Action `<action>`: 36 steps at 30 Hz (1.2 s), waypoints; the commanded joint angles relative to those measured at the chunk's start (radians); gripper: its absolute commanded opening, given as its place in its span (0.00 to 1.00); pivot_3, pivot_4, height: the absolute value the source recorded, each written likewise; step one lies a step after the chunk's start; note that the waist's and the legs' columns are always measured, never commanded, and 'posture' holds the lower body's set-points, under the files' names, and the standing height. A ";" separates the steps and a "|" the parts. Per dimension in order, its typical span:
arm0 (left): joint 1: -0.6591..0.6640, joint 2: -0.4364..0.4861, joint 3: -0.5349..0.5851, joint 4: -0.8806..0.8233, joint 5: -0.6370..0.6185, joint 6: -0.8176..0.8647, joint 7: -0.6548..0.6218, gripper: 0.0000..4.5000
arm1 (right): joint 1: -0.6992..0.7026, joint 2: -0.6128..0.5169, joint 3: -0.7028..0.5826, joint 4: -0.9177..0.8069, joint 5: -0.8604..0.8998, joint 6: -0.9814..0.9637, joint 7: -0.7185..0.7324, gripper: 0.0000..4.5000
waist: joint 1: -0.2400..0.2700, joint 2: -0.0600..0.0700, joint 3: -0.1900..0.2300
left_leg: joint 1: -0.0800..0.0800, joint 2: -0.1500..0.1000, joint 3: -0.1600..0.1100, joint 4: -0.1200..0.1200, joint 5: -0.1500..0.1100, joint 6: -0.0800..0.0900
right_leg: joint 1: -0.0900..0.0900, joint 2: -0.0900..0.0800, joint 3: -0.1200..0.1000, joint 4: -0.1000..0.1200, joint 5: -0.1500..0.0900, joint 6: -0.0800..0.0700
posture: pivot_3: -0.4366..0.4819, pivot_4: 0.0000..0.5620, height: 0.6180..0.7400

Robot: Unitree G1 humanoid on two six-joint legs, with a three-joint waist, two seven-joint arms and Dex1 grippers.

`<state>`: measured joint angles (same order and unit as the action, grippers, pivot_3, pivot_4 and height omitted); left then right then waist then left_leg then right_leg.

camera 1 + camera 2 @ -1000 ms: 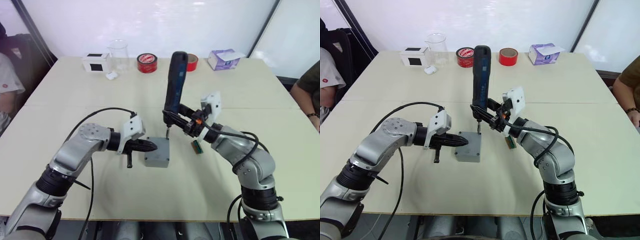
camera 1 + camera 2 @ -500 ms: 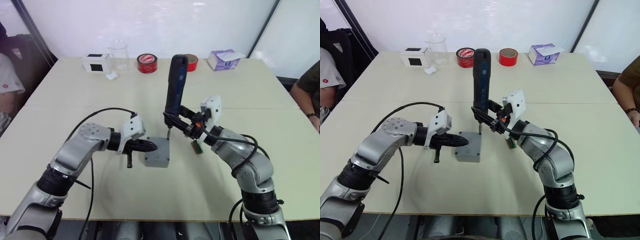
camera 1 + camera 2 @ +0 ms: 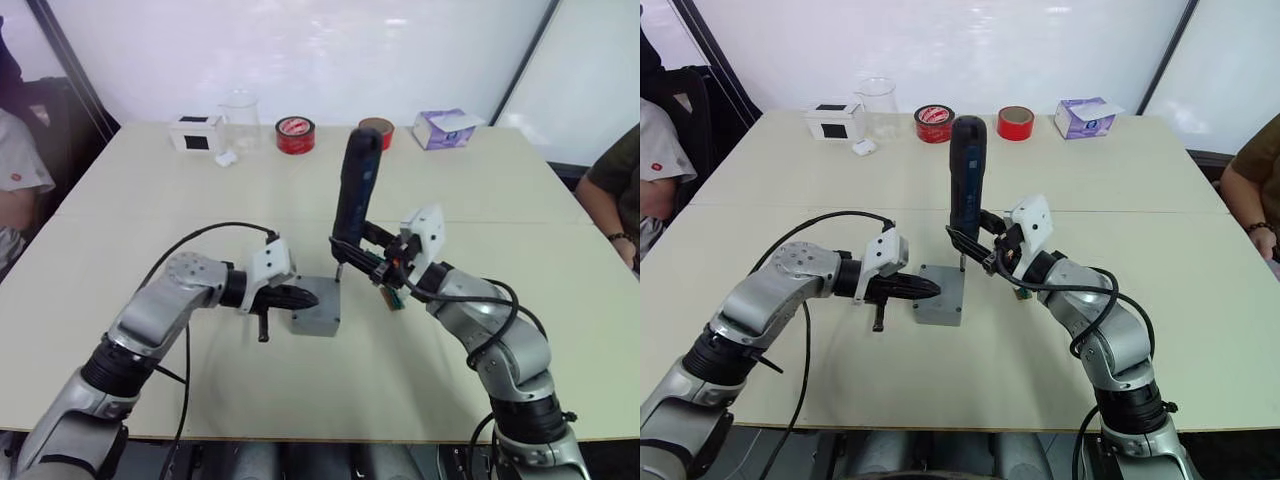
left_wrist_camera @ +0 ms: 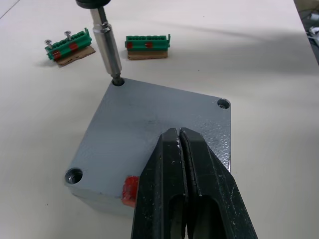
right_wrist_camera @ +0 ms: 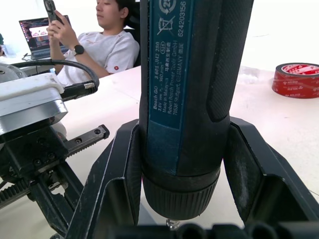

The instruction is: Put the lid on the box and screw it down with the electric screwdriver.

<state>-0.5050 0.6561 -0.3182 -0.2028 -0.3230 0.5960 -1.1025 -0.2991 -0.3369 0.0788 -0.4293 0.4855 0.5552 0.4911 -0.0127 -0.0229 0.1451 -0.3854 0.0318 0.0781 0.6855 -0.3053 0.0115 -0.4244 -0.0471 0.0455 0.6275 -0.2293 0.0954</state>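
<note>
Fingers of left gripper (image 4: 180, 149) closed, pressing flat grey metal lid (image 4: 149, 144) on grey box (image 3: 940, 294), frame centre | right gripper (image 5: 179, 199) clamps upright dark blue electric screwdriver (image 3: 965, 175), bit in lid's corner hole | desk (image 3: 1200, 290)

We see the right tool (image 5: 182, 164) clamped on the electric screwdriver (image 5: 187, 94), one black finger (image 5: 117, 179) on each side of its dark barrel. Printed white text runs down the barrel's blue face. A bit of metal shank (image 5: 173, 223) pokes out under the barrel. Beside it sits the other arm's white block (image 5: 27, 102) with a black cable (image 5: 60, 64) looping over it. A red tape roll (image 5: 296, 79) lies on the pale counter (image 5: 279, 129). A person (image 5: 102, 42) in a white shirt sits behind, holding a phone (image 5: 51, 9), laptop (image 5: 36, 32) nearby.
</note>
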 commanded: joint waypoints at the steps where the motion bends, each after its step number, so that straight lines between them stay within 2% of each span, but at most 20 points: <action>1: 0.017 0.002 -0.045 0.015 0.042 0.003 0.002 0.00 | 0.036 0.011 0.025 0.038 -0.018 0.032 -0.018 0.39 | 0.000 0.000 -0.003 | 0.000 0.000 0.000 0.000 0.000 0.000 | 0.000 0.000 0.000 0.000 0.000 0.000 | 0.48 0.27 1.00; 16: 0.045 0.021 -0.035 -0.026 0.040 0.031 0.014 0.00 | 0.056 0.037 0.066 0.043 -0.054 0.015 -0.031 0.39 | -0.002 0.001 -0.006 | 0.002 0.001 0.000 -0.002 0.000 0.000 | 0.000 0.000 0.000 0.000 -0.002 -0.004 | 0.48 0.27 1.00; 36: 0.050 0.024 -0.031 -0.013 0.041 0.035 0.017 0.00 | 0.031 0.069 0.041 0.056 -0.021 0.016 -0.034 0.39 | -0.003 0.001 -0.006 | 0.003 0.002 0.000 -0.002 0.000 0.000 | 0.000 -0.001 0.000 0.000 -0.004 -0.004 | 0.48 0.27 1.00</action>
<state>-0.4785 0.6650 -0.3227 -0.2461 -0.3057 0.6024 -1.0877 -0.2865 -0.2681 0.1023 -0.4066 0.4560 0.5181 0.4609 -0.0161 -0.0222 0.1389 -0.3828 0.0341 0.0781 0.6830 -0.3054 0.0114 -0.4241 -0.0477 0.0458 0.6279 -0.2330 0.0912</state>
